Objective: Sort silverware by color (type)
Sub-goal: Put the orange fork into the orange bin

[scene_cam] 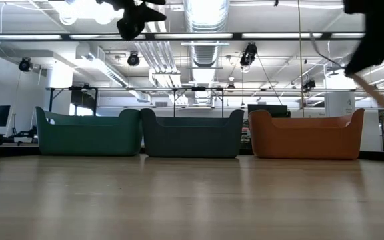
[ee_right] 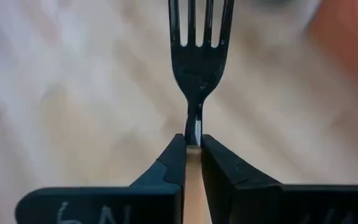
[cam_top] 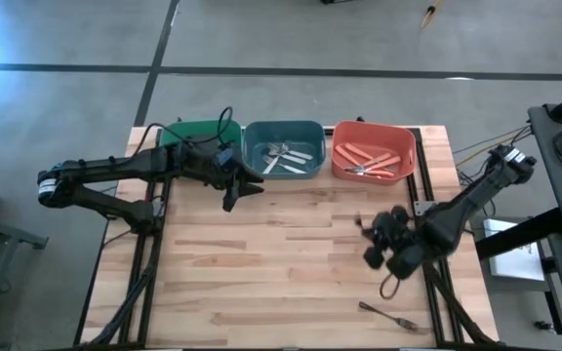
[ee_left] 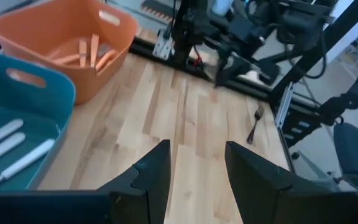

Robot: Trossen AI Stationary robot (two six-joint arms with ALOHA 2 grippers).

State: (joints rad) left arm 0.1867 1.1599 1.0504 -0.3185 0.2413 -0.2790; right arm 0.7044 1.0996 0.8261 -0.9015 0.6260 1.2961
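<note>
My right gripper (cam_top: 371, 234) hangs above the table's right half, shut on a dark fork (ee_right: 199, 56) whose tines stick out past the fingertips. My left gripper (cam_top: 247, 188) stands open and empty above the table, just in front of the blue-grey bin (cam_top: 283, 146); its own view shows its gap (ee_left: 197, 168) empty. A second fork (cam_top: 388, 314) lies flat on the wood near the front right corner, also seen as a fork (ee_left: 255, 122) in the left wrist view. The blue-grey bin holds silver pieces and the orange bin (cam_top: 374, 148) holds orange-handled pieces. My right gripper pinches the fork's narrow neck (ee_right: 194, 127), just behind the tines, between its two fingertips. The fork lies along the fingers, with its tines (ee_right: 201, 25) pointing away from the gripper. It is lifted clear of the table; its handle shows between the fingers.
Three bins stand in a row along the far edge: green (cam_top: 198, 132), blue-grey, orange. Bare wood (cam_top: 261, 273) fills the middle and near part of the table. Black frame rails run along the left side (cam_top: 149, 253) and the right side (cam_top: 437, 283).
</note>
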